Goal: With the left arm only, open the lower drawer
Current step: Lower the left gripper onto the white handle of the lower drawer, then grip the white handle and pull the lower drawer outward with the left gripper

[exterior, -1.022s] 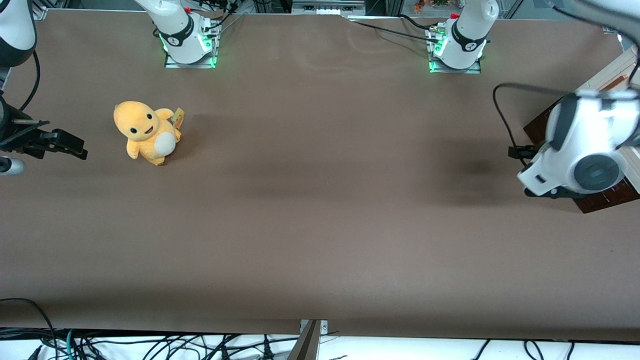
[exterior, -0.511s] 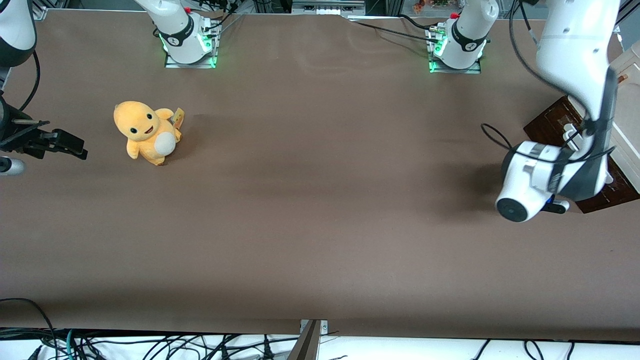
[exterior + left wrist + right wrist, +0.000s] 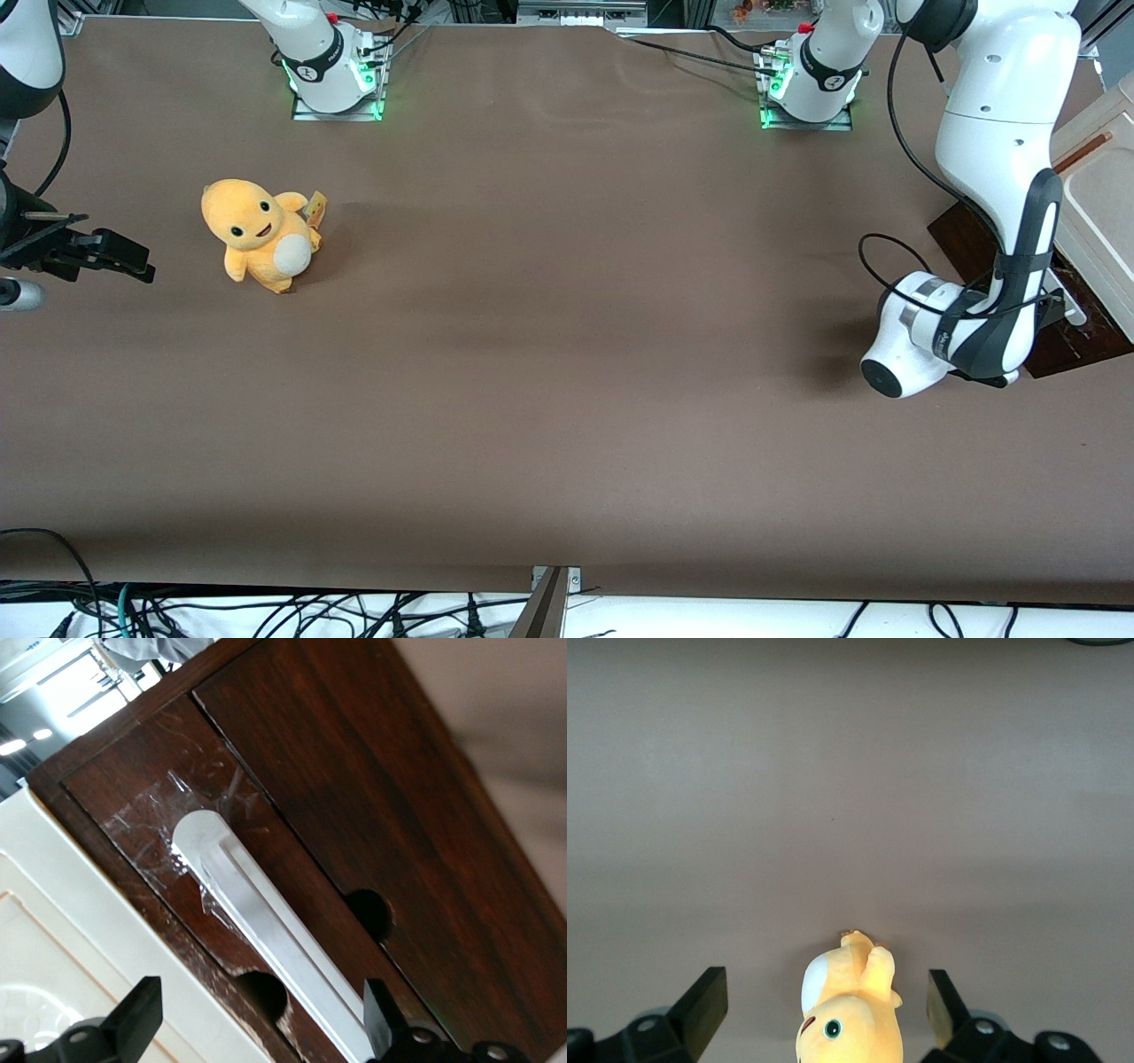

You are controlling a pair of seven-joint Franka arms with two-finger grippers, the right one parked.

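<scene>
Brown table: left arm elbows down, gripper (spread) facing lower drawer.

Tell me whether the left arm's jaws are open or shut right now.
Open. The gripper faces the lower drawer, its fingertips set wide apart either side of the white handle.

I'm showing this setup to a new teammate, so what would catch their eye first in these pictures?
Probably the left arm, bent down at the working arm's end of the table, its gripper open in front of the lower drawer, fingers either side of the white bar handle. Next, the orange plush toy sitting alone on the brown table, toward the parked arm's end.
</scene>
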